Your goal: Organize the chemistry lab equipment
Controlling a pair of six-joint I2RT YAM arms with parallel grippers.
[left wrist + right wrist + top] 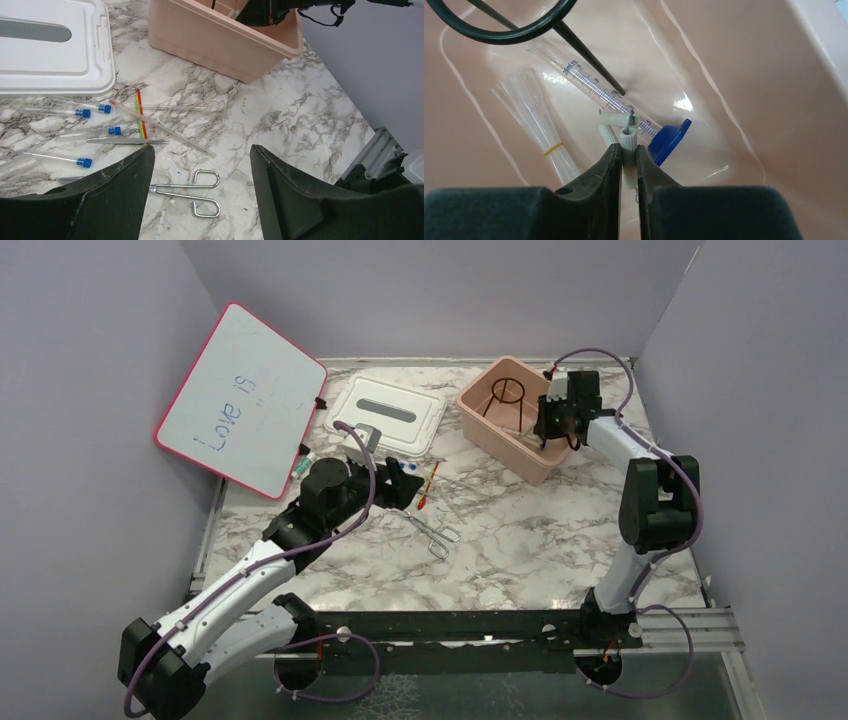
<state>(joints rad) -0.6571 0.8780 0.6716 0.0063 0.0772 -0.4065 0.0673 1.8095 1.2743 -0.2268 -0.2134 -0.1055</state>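
Right claw (626,148) clamped on ribbed white peg (628,137) inside pink bin (749,75); left claw (201,150) apart.

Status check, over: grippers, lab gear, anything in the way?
Left gripper open, over metal clamp on table. Right gripper shut on white ribbed peg inside pink bin. Blue-capped tubes on table, not yet binned. Nothing blocking either arm.

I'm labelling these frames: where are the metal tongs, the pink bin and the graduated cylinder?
metal tongs (172,189): left wrist view, on the paired arms.
pink bin (220,42): left wrist view, on its near outer wall.
graduated cylinder (594,89): right wrist view, on its printed scale.
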